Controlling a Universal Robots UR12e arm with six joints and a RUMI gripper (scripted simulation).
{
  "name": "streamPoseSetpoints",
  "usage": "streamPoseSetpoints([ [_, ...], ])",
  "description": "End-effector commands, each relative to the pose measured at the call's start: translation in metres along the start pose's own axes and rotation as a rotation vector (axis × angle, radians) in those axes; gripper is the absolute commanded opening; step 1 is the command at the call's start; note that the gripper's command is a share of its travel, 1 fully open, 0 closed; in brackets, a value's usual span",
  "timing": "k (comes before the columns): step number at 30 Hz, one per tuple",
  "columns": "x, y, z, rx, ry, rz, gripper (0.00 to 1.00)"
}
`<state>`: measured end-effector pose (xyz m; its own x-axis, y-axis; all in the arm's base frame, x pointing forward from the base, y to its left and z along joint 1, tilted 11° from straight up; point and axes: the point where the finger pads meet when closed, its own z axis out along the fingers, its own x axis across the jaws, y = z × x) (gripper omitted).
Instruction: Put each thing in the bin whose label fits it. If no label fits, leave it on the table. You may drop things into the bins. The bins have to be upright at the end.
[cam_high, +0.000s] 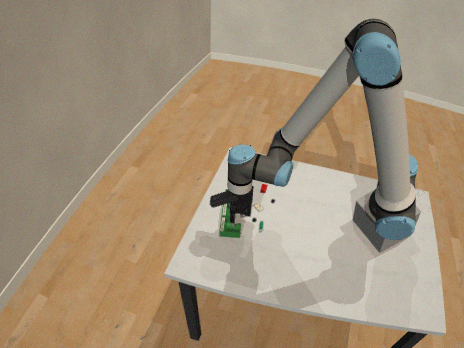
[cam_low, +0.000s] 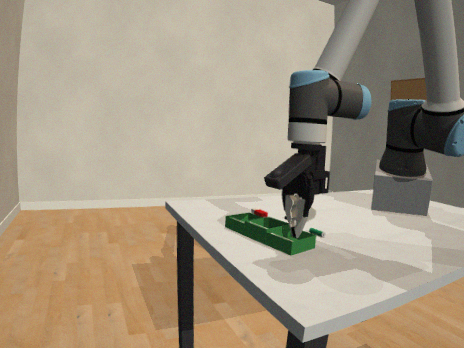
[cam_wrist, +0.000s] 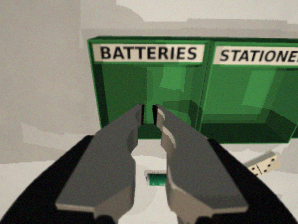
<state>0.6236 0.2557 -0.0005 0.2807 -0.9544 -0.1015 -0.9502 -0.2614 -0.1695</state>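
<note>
The green three-part bin block (cam_high: 230, 233) (cam_low: 302, 245) stands upright; the wrist view shows the batteries bin (cam_wrist: 122, 90) and part of the stationery bin (cam_wrist: 245, 90), with nothing seen in either. My gripper (cam_high: 233, 221) (cam_low: 296, 235) (cam_wrist: 148, 106) is shut, with a narrow gap and nothing between its tips. It points down low over the batteries bin. A green battery (cam_high: 261, 225) (cam_low: 316, 232) (cam_wrist: 157, 179) lies beside the block. A cream domino (cam_high: 258, 207) (cam_wrist: 263, 166) and a red piece (cam_high: 264, 188) (cam_low: 260, 213) lie on the table.
Two small black things (cam_high: 273, 201) (cam_high: 254, 220) lie on the table (cam_high: 310, 225) near the domino. The block's end walls and dividers stand close around the fingertips. The arm's base stands at the far side of the table.
</note>
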Motion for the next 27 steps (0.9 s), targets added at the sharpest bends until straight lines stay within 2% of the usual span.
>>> streamPoseSetpoints([
  [1,0.0000,-0.0006,-0.0005,0.001,0.000,0.000,0.04],
  [23,0.0000,-0.0006,-0.0005,0.001,0.000,0.000,0.04],
  [27,0.0000,-0.0006,-0.0057,0.001,0.000,0.000,0.04],
])
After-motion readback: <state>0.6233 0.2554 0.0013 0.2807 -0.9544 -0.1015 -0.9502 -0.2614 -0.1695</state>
